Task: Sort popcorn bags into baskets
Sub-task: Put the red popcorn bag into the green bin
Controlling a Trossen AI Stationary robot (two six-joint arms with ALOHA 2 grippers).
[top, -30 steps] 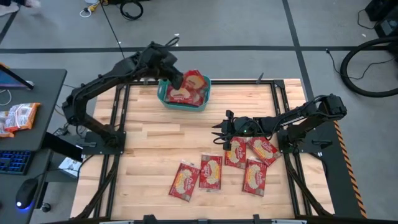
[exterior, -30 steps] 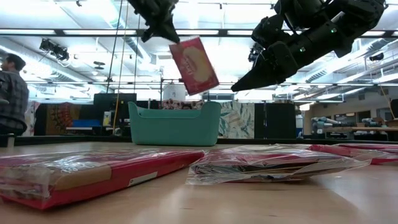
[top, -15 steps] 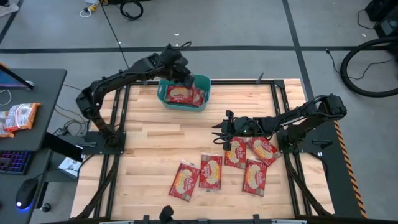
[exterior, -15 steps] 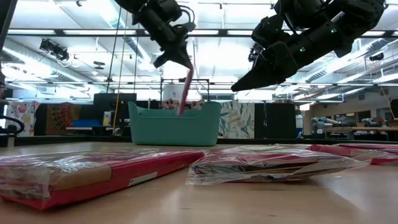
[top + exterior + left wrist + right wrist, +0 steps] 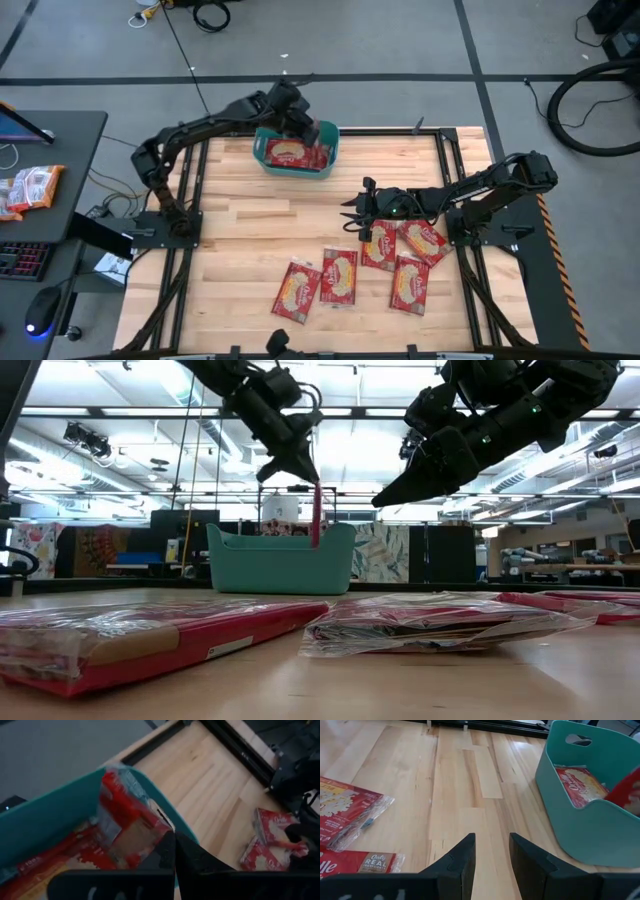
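While you are watching from above, your left gripper is hanging over the teal basket, a smooth plastic tub with rounded corners and a rolled rim, sitting at the far edge of the pale plank table. Its fingers are pinched together on the top edge of a red popcorn bag, a flat glossy packet that is hanging upright with its lower end inside the tub, near the wall on the right arm's side. More red packets are lying flat on the basket floor.

Your right gripper is hovering above the middle of the table with its fingers spread a little way apart, holding nothing. Just beside it, five more bags are lying flat on the wood in a loose cluster toward the near edge, each crinkly with clear wrap and carrying a cream-yellow picture at the centre.
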